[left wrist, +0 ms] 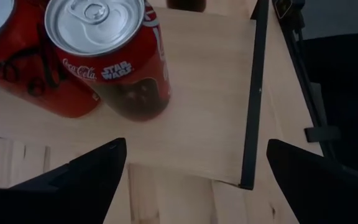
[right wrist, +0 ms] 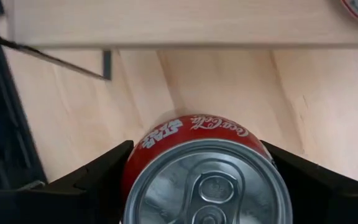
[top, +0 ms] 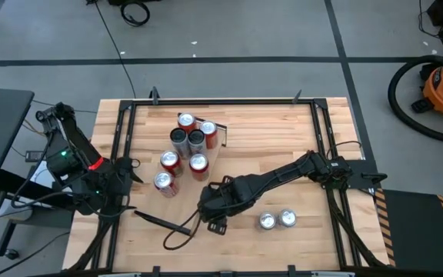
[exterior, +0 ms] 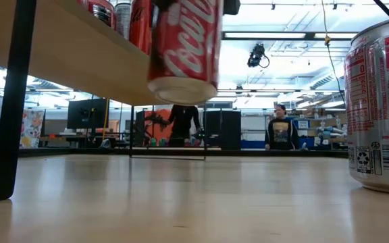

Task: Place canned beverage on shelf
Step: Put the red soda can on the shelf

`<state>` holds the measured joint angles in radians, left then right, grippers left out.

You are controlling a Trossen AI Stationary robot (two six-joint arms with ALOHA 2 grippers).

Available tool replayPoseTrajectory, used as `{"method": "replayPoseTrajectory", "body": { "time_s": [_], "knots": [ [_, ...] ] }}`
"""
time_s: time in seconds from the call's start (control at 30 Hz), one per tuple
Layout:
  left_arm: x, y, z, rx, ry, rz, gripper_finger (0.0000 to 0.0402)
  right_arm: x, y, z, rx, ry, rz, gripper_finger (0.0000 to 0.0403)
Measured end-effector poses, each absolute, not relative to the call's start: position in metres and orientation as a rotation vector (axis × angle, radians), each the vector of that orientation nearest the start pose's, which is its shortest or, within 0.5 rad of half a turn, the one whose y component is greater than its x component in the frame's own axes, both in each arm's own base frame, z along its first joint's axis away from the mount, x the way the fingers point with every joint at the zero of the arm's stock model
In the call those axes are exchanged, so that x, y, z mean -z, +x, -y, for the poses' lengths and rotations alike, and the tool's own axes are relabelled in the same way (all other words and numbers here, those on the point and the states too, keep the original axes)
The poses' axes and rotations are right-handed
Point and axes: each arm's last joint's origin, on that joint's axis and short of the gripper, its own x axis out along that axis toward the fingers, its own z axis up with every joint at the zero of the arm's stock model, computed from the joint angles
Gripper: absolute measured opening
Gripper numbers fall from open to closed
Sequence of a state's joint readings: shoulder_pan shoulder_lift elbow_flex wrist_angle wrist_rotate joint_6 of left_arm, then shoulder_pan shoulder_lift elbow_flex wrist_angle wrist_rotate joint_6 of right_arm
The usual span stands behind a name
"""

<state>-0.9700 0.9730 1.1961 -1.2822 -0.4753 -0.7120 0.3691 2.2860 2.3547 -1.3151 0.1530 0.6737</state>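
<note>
At the left edge of the pale butcher-block tabletop with a black metal frame [top: 283, 131], the left gripper [top: 125, 171] waits with its fingers spread wide and nothing between them. Its wrist view shows the near corner of the shelf, a long pale wood plank with a thin dark bar at its end [left wrist: 197, 124], bearing a red Coca-Cola can printed "STAR WARS" [left wrist: 114, 56].

On the shelf [top: 206, 165] stand seven upright cans [top: 187, 150] in red and dark colours, clustered toward its far end, while the near end lies bare.

Just right of the shelf's near half, the right gripper [top: 210, 208] holds a red aluminium Coca-Cola can [right wrist: 207, 180], also marked "Star Wars", upright, a finger pressed to each flank. In the low view this can [exterior: 184, 47] hangs clear above the tabletop, its base about level with the shelf's underside.

Farther right, two silver-and-red cans [top: 277, 220] stand on the tabletop, well apart from the shelf. One fills the low view's right edge [exterior: 380, 108], showing a recycling mark.

Beyond the table lies a grey floor with dark lines, and an orange shop vacuum [top: 441, 85]. A person in dark clothes [exterior: 280, 131] stands in the room behind.
</note>
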Motion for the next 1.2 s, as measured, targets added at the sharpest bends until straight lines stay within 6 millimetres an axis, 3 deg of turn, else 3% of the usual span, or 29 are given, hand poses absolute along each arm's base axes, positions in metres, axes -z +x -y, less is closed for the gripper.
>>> {"method": "replayPoseTrajectory", "body": {
  "time_s": [0.23,0.57,0.73,0.93,1.2],
  "knots": [
    [-0.353,0.091,0.11,0.134,0.05,-0.893,0.04,-0.298,0.429,-0.168,0.198,0.291,-1.185,0.0315],
    [-0.353,0.091,0.11,0.131,0.045,-0.893,0.04,-0.366,0.389,-0.159,0.222,0.236,-1.006,0.0315],
    [-0.353,0.091,0.11,0.131,0.044,-0.892,0.04,-0.379,0.388,-0.157,0.178,0.21,-0.923,0.0315],
    [-0.353,0.091,0.11,0.125,0.031,-0.894,0.04,-0.364,0.385,-0.155,0.224,0.205,-1.016,0.0315],
    [-0.352,0.091,0.109,0.118,0.024,-0.901,0.04,-0.304,0.393,-0.152,0.258,0.216,-1.19,0.0315]
  ]
}}
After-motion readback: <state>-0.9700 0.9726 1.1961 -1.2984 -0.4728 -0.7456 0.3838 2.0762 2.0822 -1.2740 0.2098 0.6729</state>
